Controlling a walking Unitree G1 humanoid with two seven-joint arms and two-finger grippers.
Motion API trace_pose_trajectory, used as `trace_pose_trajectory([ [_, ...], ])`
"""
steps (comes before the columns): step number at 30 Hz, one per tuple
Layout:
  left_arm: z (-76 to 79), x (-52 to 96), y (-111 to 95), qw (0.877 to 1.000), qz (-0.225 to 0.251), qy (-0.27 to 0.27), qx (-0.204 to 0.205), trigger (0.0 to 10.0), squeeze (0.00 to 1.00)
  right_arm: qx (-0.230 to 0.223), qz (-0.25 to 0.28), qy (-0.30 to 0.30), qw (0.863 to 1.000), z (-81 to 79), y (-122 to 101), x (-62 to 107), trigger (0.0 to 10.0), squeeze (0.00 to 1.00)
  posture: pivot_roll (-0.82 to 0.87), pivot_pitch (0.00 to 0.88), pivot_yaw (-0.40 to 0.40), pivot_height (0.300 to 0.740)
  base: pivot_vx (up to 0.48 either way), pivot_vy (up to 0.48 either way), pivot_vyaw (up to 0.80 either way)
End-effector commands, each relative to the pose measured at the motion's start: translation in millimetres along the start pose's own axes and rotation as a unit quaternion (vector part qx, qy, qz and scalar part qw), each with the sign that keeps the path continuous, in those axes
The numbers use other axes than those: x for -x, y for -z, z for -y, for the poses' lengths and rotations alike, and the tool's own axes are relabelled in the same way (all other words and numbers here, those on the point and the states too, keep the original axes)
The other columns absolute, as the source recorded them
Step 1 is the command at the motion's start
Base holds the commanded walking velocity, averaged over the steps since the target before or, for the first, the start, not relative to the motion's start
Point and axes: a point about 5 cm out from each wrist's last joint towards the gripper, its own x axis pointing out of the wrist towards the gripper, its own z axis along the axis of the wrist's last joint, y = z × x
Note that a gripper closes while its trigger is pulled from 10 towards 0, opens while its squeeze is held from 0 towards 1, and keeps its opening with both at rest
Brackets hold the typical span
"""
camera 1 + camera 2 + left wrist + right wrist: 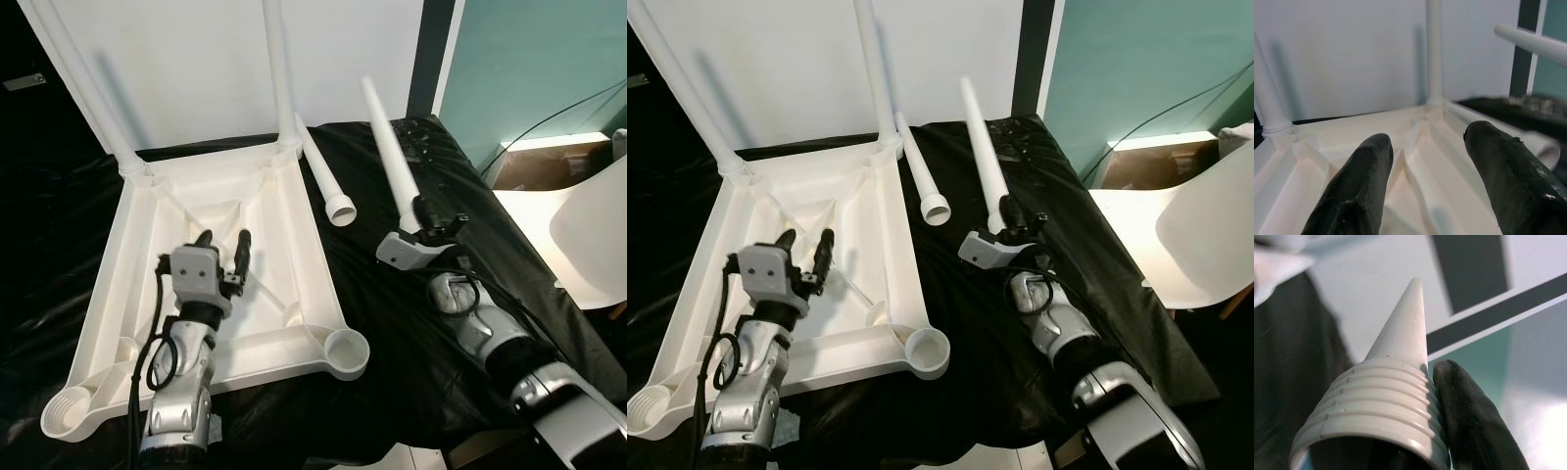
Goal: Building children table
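Here, one white tabletop [294, 211] upside down on the black cloth [392, 352], ribbed underside up, filling the 9 o'clock half of the head views. Four corner sockets counted: two far ones already carrying upright legs [279, 69] (tops cut off by the frame edge), two near ones empty, the empty socket [345, 350] at the near corner toward 6 o'clock plainly round, the other [67, 411] at 7 o'clock in plain view to the left of the left arm.

Four legs in all: two screwed in, one loose leg [323, 171] lying on the cloth just beside the tabletop's edge at 12 o'clock, wide end toward the robot, and one held leg [390, 147] raised at 1 o'clock, tilted with its thin tip up and away.

Right gripper [429, 217] clamped around the held leg near its threaded end; in the wrist view one black finger [1469, 421] pressed against the ribbed thread, the other finger hidden behind the leg.

Left gripper [223, 247] hovering above the middle of the tabletop, fingers [1356, 186] spread wide and holding nothing.

Toward 3 o'clock, one white chair [593, 230], cut off at the edge; beyond it a cardboard box [534, 166], contents hard to make out.
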Motion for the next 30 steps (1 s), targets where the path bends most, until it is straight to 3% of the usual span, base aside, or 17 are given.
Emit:
trace_pose_trajectory([
  [1, -0.8, -0.6, 2.1, 0.999, -0.008, 0.014, 0.029, 10.0, 0.00, 0.002, 0.032, 0.034, 0.999, 8.0, -9.6, -2.7, 0.0, 0.00, -0.05, 0.000, 0.046, 0.740, 0.000, 0.000, 0.00],
  [2, 0.7, -3.0, 1.9, 0.996, -0.014, 0.027, 0.084, 10.0, 0.00, 0.003, 0.055, 0.046, 0.997, 11.1, -14.1, -0.8, 0.0, 0.00, -0.06, 0.000, 0.045, 0.740, 0.000, 0.000, 0.00],
  [3, 0.7, -3.0, 1.9, 0.996, -0.014, 0.027, 0.084, 10.0, 0.00, 0.003, 0.055, 0.046, 0.997, 11.1, -14.1, -0.8, 0.0, 0.00, -0.06, 0.000, 0.045, 0.740, 0.000, 0.000, 0.00],
  [4, 3.7, -4.9, 0.9, 0.989, -0.017, 0.052, 0.138, 10.0, 0.00, 0.000, 0.083, 0.052, 0.995, 13.1, -19.1, 1.7, 0.0, 0.00, -0.06, 0.000, 0.045, 0.740, 0.000, 0.000, 0.00],
  [5, 3.7, -4.9, 0.9, 0.989, -0.017, 0.052, 0.138, 10.0, 0.00, 0.000, 0.083, 0.052, 0.995, 13.1, -19.1, 1.7, 0.0, 0.00, -0.06, 0.000, 0.045, 0.740, 0.000, 0.000, 0.00],
  [7, 7.4, -6.7, -0.9, 0.978, -0.016, 0.081, 0.191, 10.0, 0.00, -0.002, 0.111, 0.060, 0.992, 14.4, -24.3, 5.3, 0.0, 0.00, -0.06, 0.000, 0.045, 0.740, 0.000, 0.000, 0.00],
  [10, 17.4, -12.8, -0.6, 0.974, -0.025, 0.129, 0.186, 10.0, 0.00, -0.007, 0.129, 0.025, 0.991, 6.1, -24.2, 14.1, 0.0, 0.00, -0.08, 0.000, 0.045, 0.740, 0.000, 0.000, 0.00],
  [18, 19.7, -18.0, 1.3, 0.974, -0.025, 0.124, 0.188, 10.0, 0.00, -0.019, 0.130, 0.028, 0.991, 10.4, -23.6, 13.8, 0.0, 0.00, -0.10, 0.000, 0.048, 0.740, 0.000, 0.000, 0.00],
  [20, 22.2, -21.4, -0.1, 0.968, -0.025, 0.125, 0.215, 10.0, 0.00, -0.021, 0.164, 0.043, 0.985, 18.2, -31.1, 12.0, 0.0, 0.00, -0.09, 0.000, 0.043, 0.740, 0.000, 0.000, 0.00],
  [22, 22.2, -21.4, -0.1, 0.968, -0.025, 0.125, 0.215, 10.0, 0.00, -0.021, 0.164, 0.043, 0.985, 18.2, -31.1, 12.0, 0.0, 0.00, -0.09, 0.000, 0.043, 0.740, 0.000, 0.000, 0.00],
  [24, 26.7, -29.4, -5.8, 0.954, -0.019, 0.139, 0.265, 10.0, 0.00, -0.017, 0.196, 0.046, 0.979, 19.2, -37.8, 16.8, 0.0, 0.00, -0.09, 0.000, 0.039, 0.740, 0.000, 0.000, 0.00],
  [25, 26.7, -29.4, -5.8, 0.954, -0.019, 0.139, 0.265, 10.0, 0.00, -0.017, 0.196, 0.046, 0.979, 19.2, -37.8, 16.8, 0.0, 0.00, -0.09, 0.000, 0.039, 0.740, 0.000, 0.000, 0.00],
  [26, 29.1, -33.2, -10.3, 0.944, -0.014, 0.153, 0.293, 10.0, 0.00, -0.015, 0.212, 0.043, 0.976, 17.5, -40.7, 21.6, 0.0, 0.00, -0.09, 0.000, 0.039, 0.740, 0.000, 0.000, 0.00],
  [27, 31.6, -34.9, -14.9, 0.930, -0.008, 0.175, 0.324, 10.0, 1.00, -0.013, 0.226, 0.041, 0.973, 16.0, -43.3, 26.0, 0.0, 0.00, -0.10, 0.000, 0.041, 0.740, 0.000, 0.000, 0.00],
  [28, 31.6, -34.9, -14.9, 0.930, -0.008, 0.175, 0.324, 10.0, 1.00, -0.013, 0.226, 0.041, 0.973, 16.0, -43.3, 26.0, 0.0, 0.00, -0.10, 0.000, 0.041, 0.740, 0.000, 0.000, 0.00],
  [29, 33.5, -35.4, -19.1, 0.917, -0.002, 0.194, 0.349, 10.0, 1.00, -0.011, 0.238, 0.041, 0.970, 15.2, -45.2, 29.2, 0.0, 0.00, -0.10, 0.000, 0.043, 0.740, 0.000, 0.000, 0.00],
  [30, 33.5, -35.4, -19.1, 0.917, -0.002, 0.194, 0.349, 10.0, 1.00, -0.011, 0.238, 0.041, 0.970, 15.2, -45.2, 29.2, 0.0, 0.00, -0.10, 0.000, 0.043, 0.740, 0.000, 0.000, 0.00],
])
